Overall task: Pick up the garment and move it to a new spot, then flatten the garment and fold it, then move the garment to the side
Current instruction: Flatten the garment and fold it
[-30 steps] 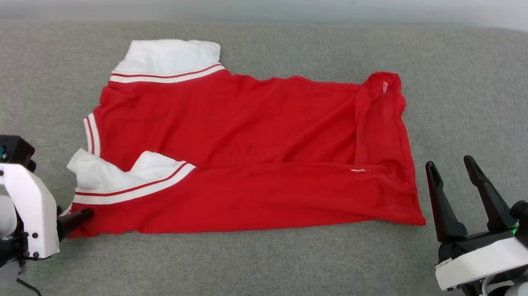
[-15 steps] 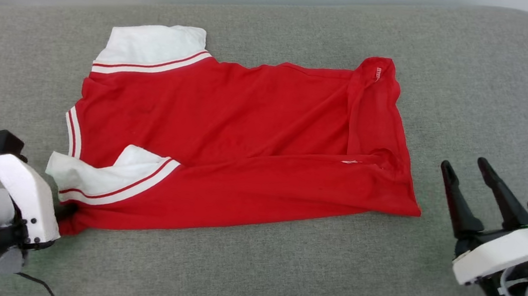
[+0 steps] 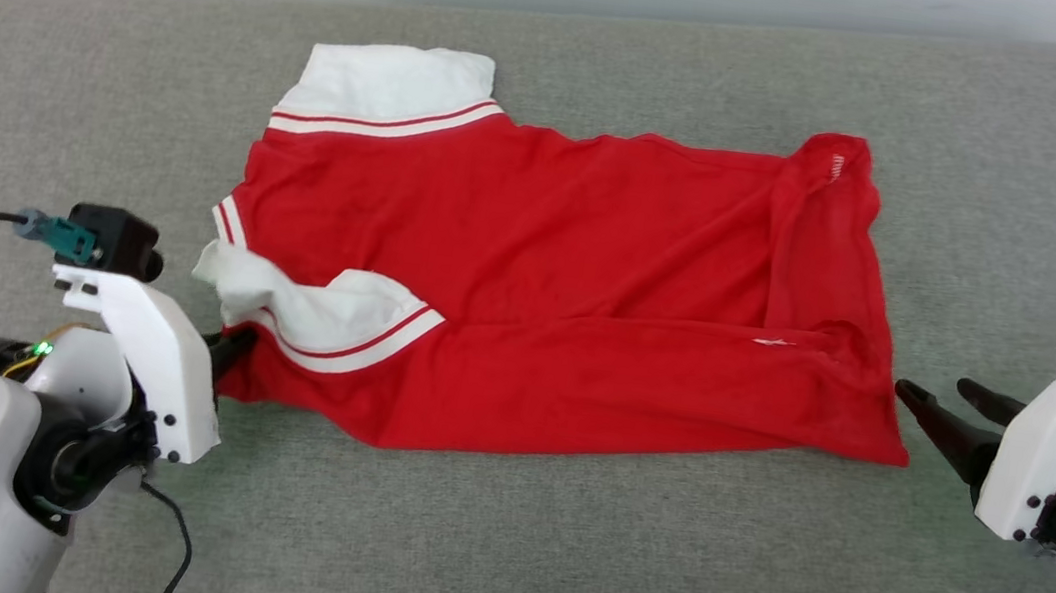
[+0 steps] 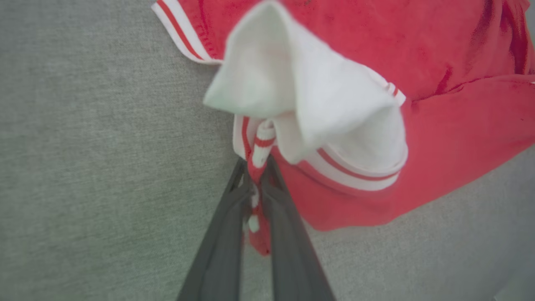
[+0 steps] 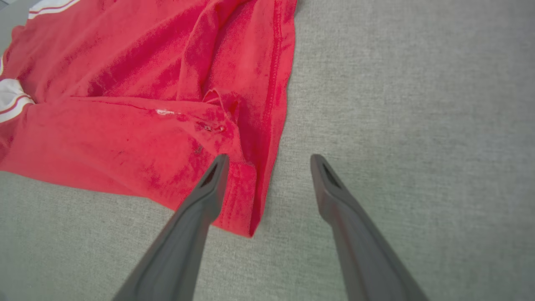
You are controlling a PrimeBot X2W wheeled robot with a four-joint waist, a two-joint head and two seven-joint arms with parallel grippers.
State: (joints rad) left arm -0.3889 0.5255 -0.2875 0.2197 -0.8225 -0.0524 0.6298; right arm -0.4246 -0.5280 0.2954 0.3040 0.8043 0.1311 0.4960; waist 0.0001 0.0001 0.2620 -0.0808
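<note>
Head view: one garment (image 3: 540,278), pinched by left gripper's (image 3: 232,344) jaws; right gripper's (image 3: 935,389) jaws apart, empty.

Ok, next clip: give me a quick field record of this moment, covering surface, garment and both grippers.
surface: grey cushion
garment: red shirt with white sleeves, spread on the grey cushion, front edge folded over, near sleeve bunched up
left gripper: shut on the garment's striped trim beside the near sleeve
right gripper: open, at the garment's hem corner, one finger over the fabric; contact unclear
</note>
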